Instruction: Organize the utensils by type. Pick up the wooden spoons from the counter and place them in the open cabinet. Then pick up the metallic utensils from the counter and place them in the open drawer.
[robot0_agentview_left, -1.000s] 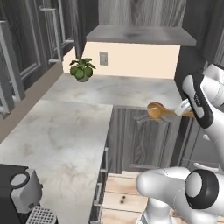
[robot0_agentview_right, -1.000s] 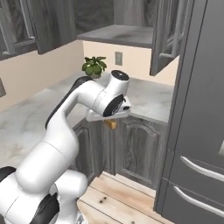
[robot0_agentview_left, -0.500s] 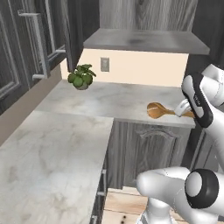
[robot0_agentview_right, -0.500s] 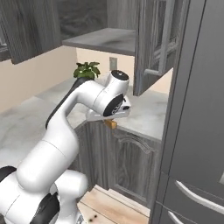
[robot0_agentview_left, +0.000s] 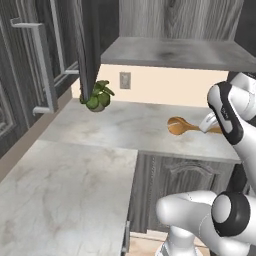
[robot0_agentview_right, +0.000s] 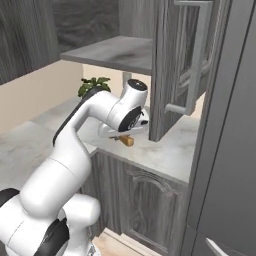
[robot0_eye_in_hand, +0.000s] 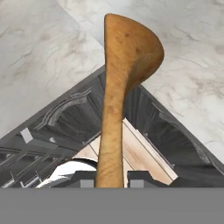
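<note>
Where counter turns, cabinet above

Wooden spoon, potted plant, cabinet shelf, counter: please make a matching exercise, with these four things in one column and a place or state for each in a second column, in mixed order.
Things:
1. wooden spoon
2. potted plant
3. cabinet shelf
4. counter

Places or states:
A. bare grey board high up, above the counter
B. stands on the counter near the wall outlet
C. pale marbled stone, turns a corner
D. held by its handle in the gripper

Pairs: 1-D, 2-B, 3-A, 4-C
</note>
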